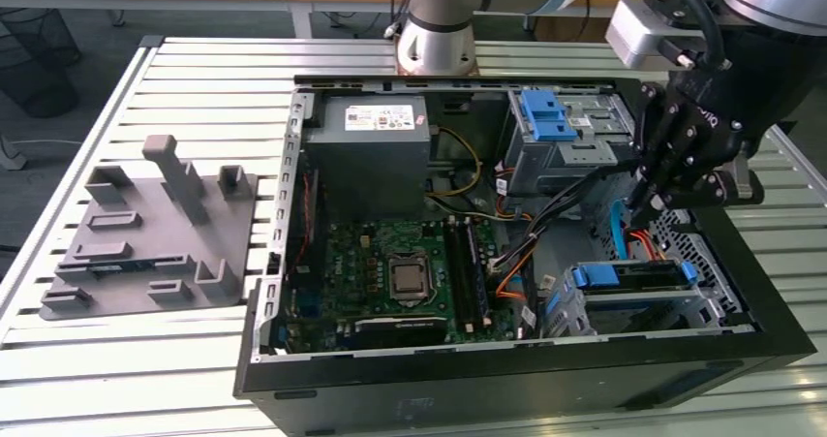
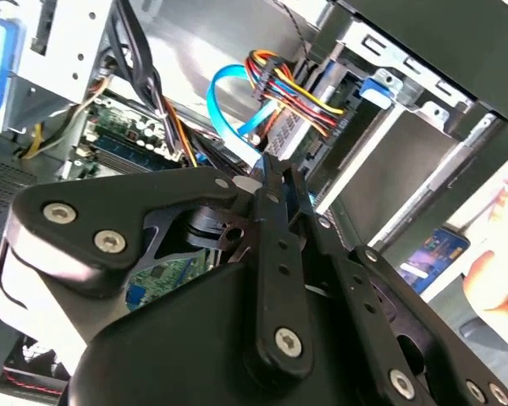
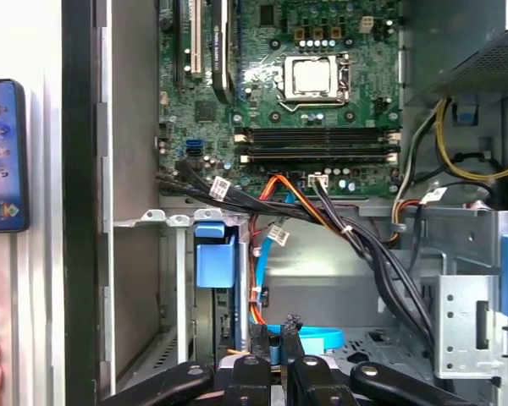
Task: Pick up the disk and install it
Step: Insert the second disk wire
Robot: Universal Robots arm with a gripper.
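Inside open computer case [image 1: 278, 263], landmark for all positions: motherboard [image 1: 387, 272] on floor at exterior view's left; disk [image 1: 633, 275], blue end showing, seated in lower drive cage at right corner. End effector [image 1: 653, 200] above disk, near blue cable [image 1: 621, 226]; fingers closed, nothing visibly held. Risk, judged: linkage snagging loose cable bundle [image 3: 356, 237] crossing bay, straining connectors.

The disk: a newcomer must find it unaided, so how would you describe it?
Start at the open black computer case on the slatted table. In its lower corner on the exterior view's right, beneath the black gripper, a silver metal cage holds the disk, a flat drive. Its blue end and rails lie low and level, unlike the blue plastic latch atop the other cage.
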